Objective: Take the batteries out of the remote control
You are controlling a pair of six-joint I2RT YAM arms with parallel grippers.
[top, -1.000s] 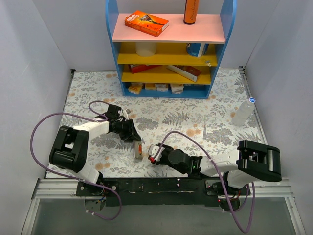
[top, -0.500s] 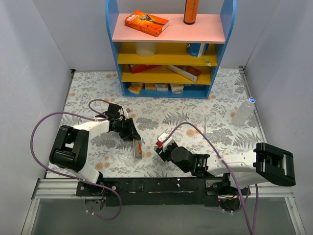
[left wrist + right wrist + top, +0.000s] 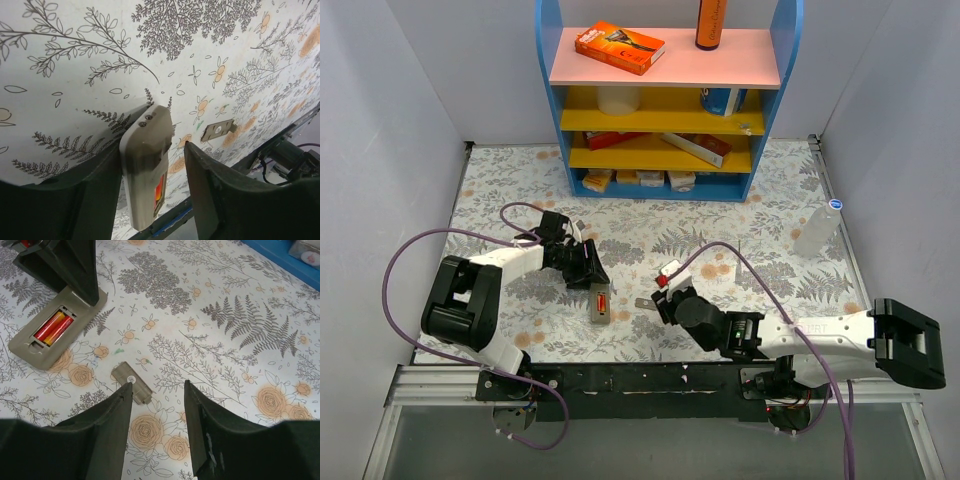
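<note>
The grey remote control lies flat on the floral table, recess up, with two red batteries in it. My left gripper straddles its far end. In the left wrist view the remote rests against my left finger, with a small gap to the right finger, so my left gripper is open. A battery shows in the recess. My right gripper is open and empty, to the right of the remote. In its view it hovers over the table, with the remote and batteries at the left.
A small flat grey plate lies between the remote and my right gripper; it also shows in the right wrist view. A blue shelf unit with boxes stands at the back. A clear bottle stands at the right. Grey walls close both sides.
My right gripper has moved up and to the right, away from the remote, as its arm drew back. The remote has turned slightly under my left gripper.
</note>
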